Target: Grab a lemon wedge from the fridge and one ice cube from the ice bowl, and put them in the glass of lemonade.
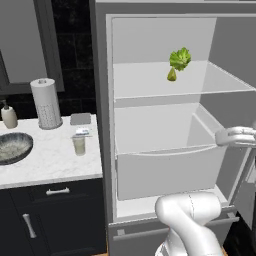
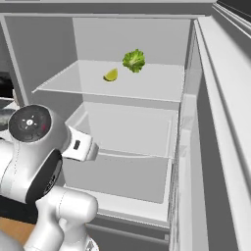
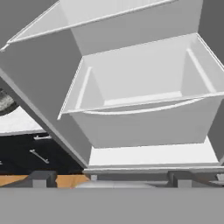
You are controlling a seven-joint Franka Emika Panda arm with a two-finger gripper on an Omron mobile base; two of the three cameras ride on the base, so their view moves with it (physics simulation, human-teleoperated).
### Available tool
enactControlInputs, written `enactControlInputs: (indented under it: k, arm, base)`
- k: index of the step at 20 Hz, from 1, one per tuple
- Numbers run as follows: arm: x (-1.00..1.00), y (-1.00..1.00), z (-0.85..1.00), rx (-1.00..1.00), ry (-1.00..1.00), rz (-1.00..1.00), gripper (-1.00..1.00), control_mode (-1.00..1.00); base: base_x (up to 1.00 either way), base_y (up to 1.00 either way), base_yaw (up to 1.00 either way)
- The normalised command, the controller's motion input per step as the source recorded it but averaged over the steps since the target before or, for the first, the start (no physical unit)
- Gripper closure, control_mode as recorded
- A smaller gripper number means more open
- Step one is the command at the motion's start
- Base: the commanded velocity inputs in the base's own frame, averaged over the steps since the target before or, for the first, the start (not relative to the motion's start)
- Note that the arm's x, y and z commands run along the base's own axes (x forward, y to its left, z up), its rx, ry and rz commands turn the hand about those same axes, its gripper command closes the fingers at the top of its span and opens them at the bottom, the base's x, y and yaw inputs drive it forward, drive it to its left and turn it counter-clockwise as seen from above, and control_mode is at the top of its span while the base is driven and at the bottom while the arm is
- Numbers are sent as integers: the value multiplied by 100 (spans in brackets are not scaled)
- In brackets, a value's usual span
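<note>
Left base view: open grey fridge point(image 1: 102, 100); tiny yellow-green lemon wedge point(image 1: 171, 75) on its upper shelf, just below frilly green leafy vegetable point(image 1: 180, 58). Clear lemonade glass point(image 1: 79, 145) and speckled grey ice bowl point(image 1: 14, 147) on marble desk, left of fridge.

Right base view: wedge unclaimed.

Hand view: jaws spread, empty, facing fridge's white drawer point(image 3: 140, 127). Nothing delivered yet.

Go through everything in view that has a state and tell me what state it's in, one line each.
fridge: door open, shelves showing
lemon wedge: on the upper shelf, beside the leafy vegetable, not yet picked
fridge drawer: empty
glass of lemonade: upright on the counter, holding liquid
ice bowl: on the counter
paper towel roll: standing upright
hand: open, holding nothing
</note>
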Motion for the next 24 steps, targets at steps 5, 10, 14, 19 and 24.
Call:
enactControlInputs:
  k: [5, 10, 14, 19, 24]
  arm:
    - [8, 0, 89, -14, -19, 13, -100, -100]
    - [55, -6, 61, -8, 0, 16, -100, -100]
    - [71, 0, 15, -2, -2, 2, -100, -100]
    - [56, 13, -3, -1, -13, -7, -100, -100]
    - [71, 54, 0, -4, -2, -16, -100, -100]
  base:
    - [0, 0, 0]
    - [0, 0, 0]
    - [0, 0, 0]
    - [0, 0, 0]
    - [0, 0, 0]
